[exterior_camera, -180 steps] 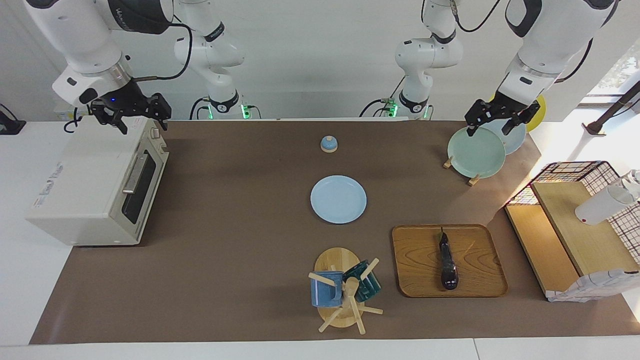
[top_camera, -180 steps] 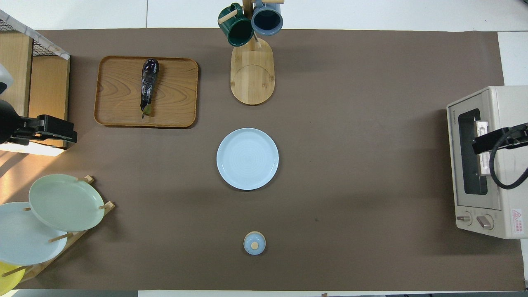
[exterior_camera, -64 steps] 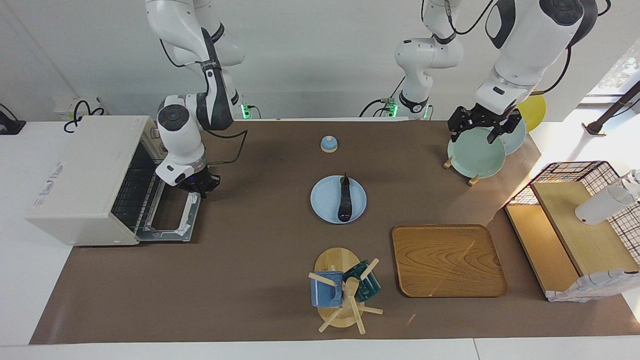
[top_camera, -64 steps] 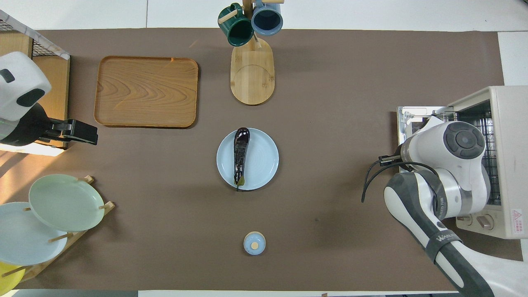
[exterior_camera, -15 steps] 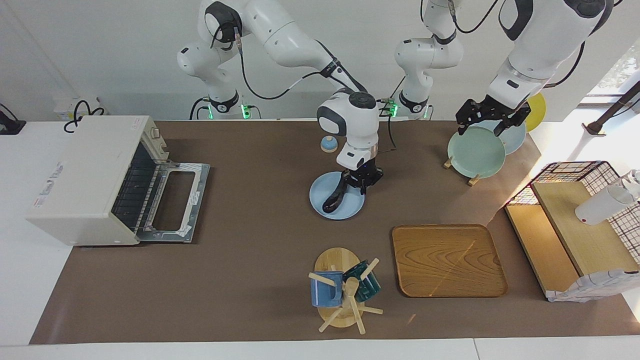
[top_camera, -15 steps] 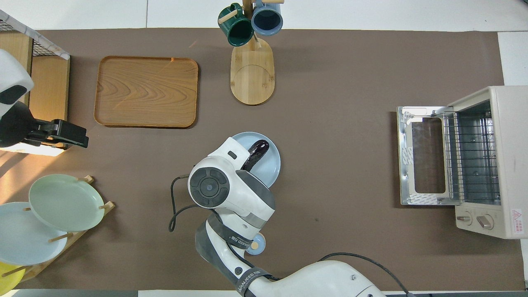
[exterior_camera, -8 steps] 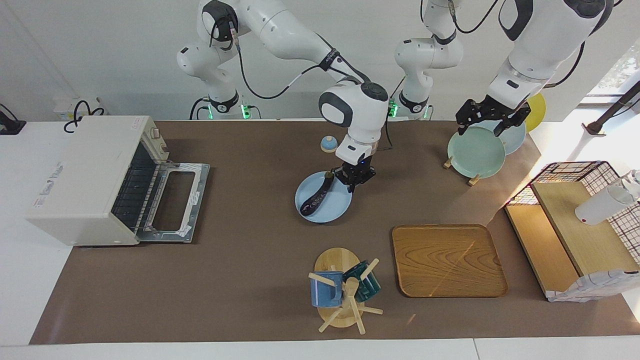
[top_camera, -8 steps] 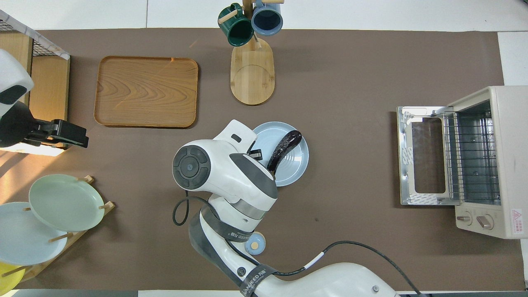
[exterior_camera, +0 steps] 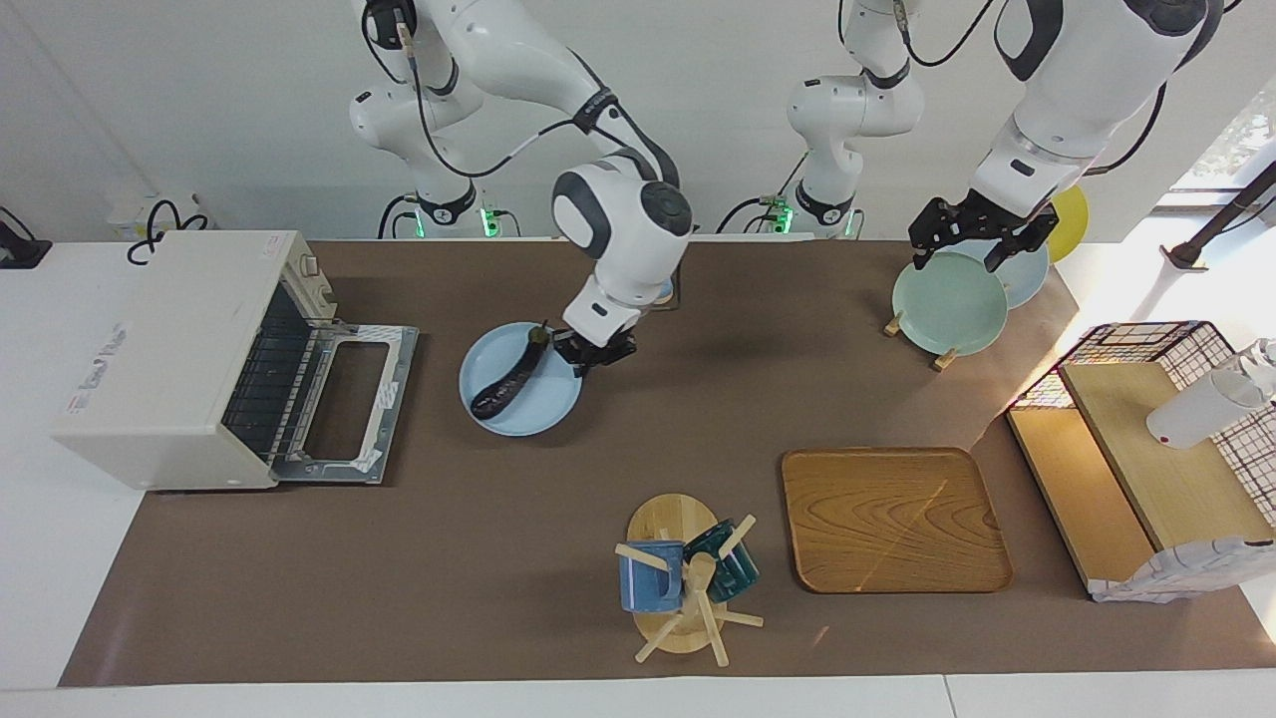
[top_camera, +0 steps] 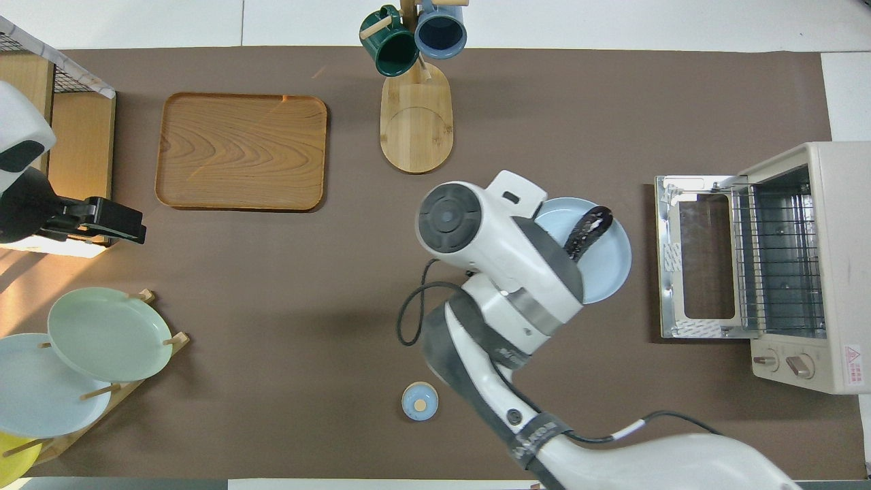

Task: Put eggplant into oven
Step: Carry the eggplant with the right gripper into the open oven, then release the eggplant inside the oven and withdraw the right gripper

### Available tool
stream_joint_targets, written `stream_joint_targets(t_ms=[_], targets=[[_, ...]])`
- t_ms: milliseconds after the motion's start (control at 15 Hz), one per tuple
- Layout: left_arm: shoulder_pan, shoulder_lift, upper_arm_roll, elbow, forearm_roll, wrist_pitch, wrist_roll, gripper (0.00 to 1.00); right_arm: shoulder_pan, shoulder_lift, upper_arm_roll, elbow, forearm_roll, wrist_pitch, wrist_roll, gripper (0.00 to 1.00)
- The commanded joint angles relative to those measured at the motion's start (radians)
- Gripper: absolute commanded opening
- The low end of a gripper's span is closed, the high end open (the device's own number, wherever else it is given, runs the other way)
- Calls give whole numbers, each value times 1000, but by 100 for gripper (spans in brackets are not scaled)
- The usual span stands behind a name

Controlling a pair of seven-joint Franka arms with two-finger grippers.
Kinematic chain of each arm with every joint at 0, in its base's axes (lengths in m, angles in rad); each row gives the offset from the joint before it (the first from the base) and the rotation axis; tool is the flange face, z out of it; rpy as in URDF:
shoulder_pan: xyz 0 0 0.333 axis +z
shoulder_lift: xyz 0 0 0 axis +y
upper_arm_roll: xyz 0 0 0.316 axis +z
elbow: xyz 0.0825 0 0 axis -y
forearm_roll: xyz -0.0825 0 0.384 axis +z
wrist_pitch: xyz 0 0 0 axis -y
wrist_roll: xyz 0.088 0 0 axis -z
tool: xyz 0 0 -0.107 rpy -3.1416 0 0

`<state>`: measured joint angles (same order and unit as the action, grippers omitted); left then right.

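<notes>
The dark purple eggplant (exterior_camera: 508, 382) (top_camera: 589, 231) lies slantwise on a light blue plate (exterior_camera: 538, 409) (top_camera: 609, 269). My right gripper (exterior_camera: 590, 351) is shut on that plate's rim, on the side away from the oven, and seems to hold it just above the mat. In the overhead view the right wrist hides the grip. The cream oven (exterior_camera: 164, 344) (top_camera: 833, 204) stands at the right arm's end of the table, with its door (exterior_camera: 349, 399) (top_camera: 697, 255) folded down flat and the wire rack showing. The plate hangs close in front of that door. My left gripper (exterior_camera: 962, 254) (top_camera: 133, 228) waits open over the table, between the plate rack and the wire shelf.
A plate rack (exterior_camera: 912, 324) with a pale green plate (exterior_camera: 949, 302) stands at the left arm's end. A wooden tray (exterior_camera: 894, 519), a mug tree (exterior_camera: 688, 573) and a wire shelf (exterior_camera: 1146, 429) lie farther out. A small blue lidded dish (top_camera: 420, 401) sits near the robots.
My right gripper has carried the blue plate with the eggplant from the table's middle toward the open oven door. The left arm has stayed put.
</notes>
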<state>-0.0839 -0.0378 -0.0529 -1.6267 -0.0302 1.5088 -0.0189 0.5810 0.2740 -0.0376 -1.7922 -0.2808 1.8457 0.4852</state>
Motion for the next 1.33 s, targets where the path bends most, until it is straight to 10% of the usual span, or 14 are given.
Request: stream_joint_targets(t_ms=[0,600,1267], targets=[[9,3,-1,8,-2,-12,8,100,-149,-226,16,-254,-23,58,-164,0],[9,3,-1,8,-2,-12,8,100,-570,-306,18,-380,-31,187,-677,0],[9,3,-1,8,-2,-12,8,100,-630,-352,18,-519,-20,299,-692,5]])
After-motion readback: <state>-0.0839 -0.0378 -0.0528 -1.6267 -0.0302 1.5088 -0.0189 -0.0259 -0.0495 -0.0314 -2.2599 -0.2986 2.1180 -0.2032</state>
